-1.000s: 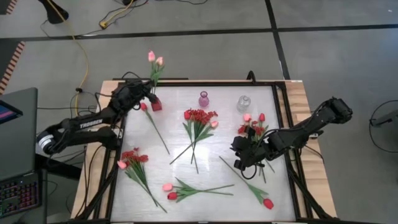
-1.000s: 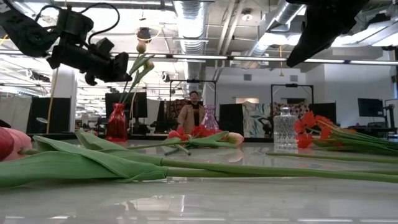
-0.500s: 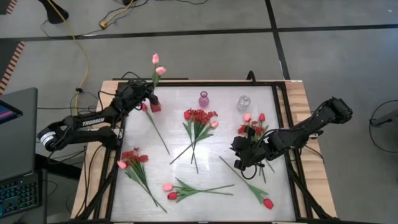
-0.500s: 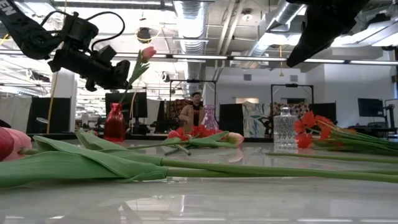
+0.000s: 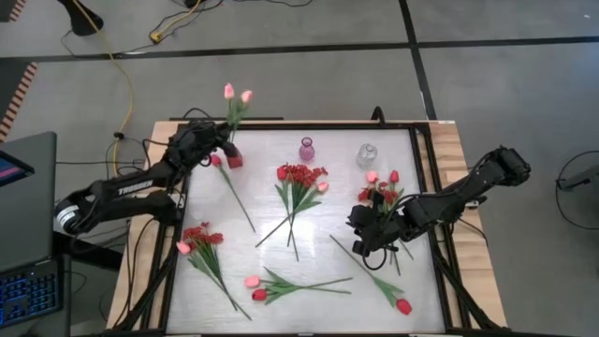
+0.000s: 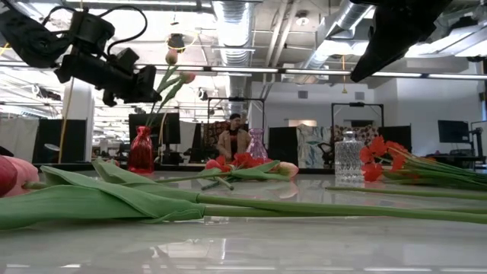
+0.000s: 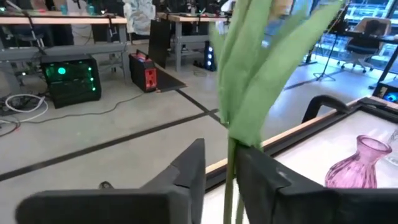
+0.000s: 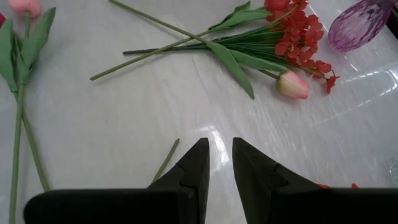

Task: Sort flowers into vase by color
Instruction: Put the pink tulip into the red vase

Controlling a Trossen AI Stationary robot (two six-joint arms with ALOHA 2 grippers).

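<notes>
Two pale pink tulips [image 5: 236,94] stand on green stems that rise from the red vase [image 5: 234,160] at the table's far left corner. My left gripper [image 5: 223,142] is open around those stems [image 7: 231,186], above the vase. My right gripper [image 5: 360,240] hangs over the table's right half, open by a narrow gap [image 8: 219,163] with nothing in it, near a bunch of red blossoms [image 5: 379,195]. A pink-purple vase [image 5: 306,149] and a clear glass vase [image 5: 367,154] stand along the far edge. More flowers lie flat on the table. My left gripper has the tulips' stems [image 7: 232,163] between its fingers, just under the leaves. They lie against the inner side of one finger [image 7: 261,177], and the other finger [image 7: 189,171] stands clear of them. The fingers come in about level from the table's left. The stems stand upright, lower ends in the red vase [image 6: 142,148].
Flower bunches lie at the table's middle [image 5: 298,183], near left [image 5: 201,239] and near middle [image 5: 281,285]. A red tulip [image 5: 402,305] lies near the right front. A raised dark frame [image 5: 426,187] borders the white tabletop. A person [image 6: 233,137] stands in the room beyond the table.
The pink tulips have swayed in my left gripper: their heads leaned over toward the table's right, then swung back more upright above the red vase. My right gripper has kept still.
</notes>
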